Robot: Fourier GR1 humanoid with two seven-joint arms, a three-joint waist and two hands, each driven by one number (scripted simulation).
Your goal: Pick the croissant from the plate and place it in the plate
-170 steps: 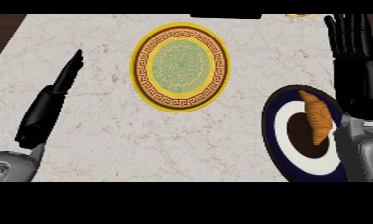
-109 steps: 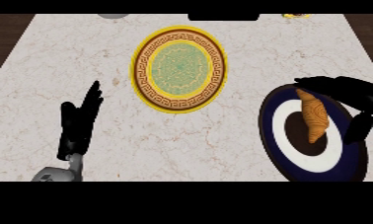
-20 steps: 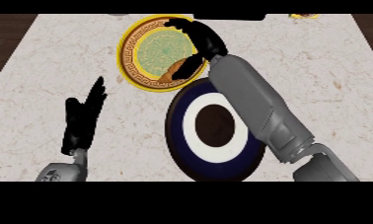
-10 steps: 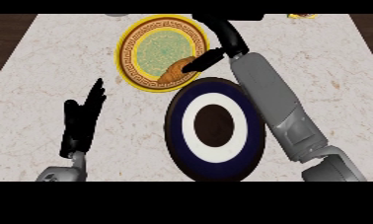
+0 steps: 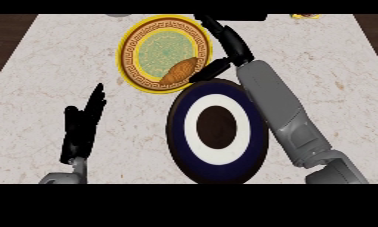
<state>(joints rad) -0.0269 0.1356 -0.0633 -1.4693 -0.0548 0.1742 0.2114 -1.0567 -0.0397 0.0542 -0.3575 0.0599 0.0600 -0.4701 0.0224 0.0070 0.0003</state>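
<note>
The brown croissant (image 5: pixel 179 71) lies on the lower right part of the yellow plate (image 5: pixel 131 56) with the green centre. My right hand (image 5: pixel 230 42) is just right of it, open, with fingers stretched toward the far edge. Its thumb (image 5: pixel 210 72) points at the croissant's near end, and I cannot tell whether it touches. The dark blue plate (image 5: pixel 180 138) with a white ring sits nearer to me with nothing on it, and my right forearm crosses its right side. My left hand (image 5: pixel 83 125) rests open at the lower left, fingers up.
The marble counter (image 5: pixel 66 61) ends at dark wood on the far left (image 5: pixel 13 31) and far right. A grey object (image 5: pixel 118 15) and a small yellow object (image 5: pixel 304 16) peek in at the back edge.
My right hand has straightened its fingers and drawn back to the right from the croissant, which now lies on the yellow plate. The left hand has stayed still.
</note>
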